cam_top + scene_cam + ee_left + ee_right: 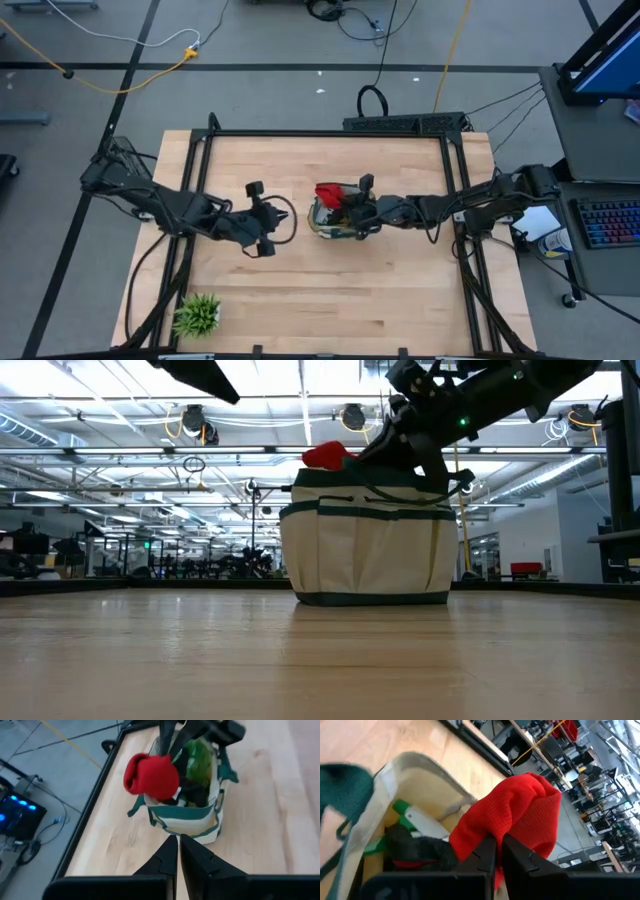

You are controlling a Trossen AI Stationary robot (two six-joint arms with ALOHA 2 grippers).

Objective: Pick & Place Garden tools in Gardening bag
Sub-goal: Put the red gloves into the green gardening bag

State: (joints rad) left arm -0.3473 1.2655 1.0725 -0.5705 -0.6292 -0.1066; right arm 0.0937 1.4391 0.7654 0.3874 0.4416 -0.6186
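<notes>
Hanging over the gardening bag at table centre, the right gripper pinches a red glove between pressed-together fingers, the glove bulging over the bag's 12 o'clock rim, seemingly not yet fully inside. Within lie a green spray bottle and something dark, perhaps another glove. The left gripper, fingers together and empty, moves at the bag's 9 o'clock, pointing at it.

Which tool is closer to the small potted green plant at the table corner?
Left. The left tool is above bare wood, diagonally away from the small potted green plant; the right tool is farther, over the cream canvas bag.
</notes>
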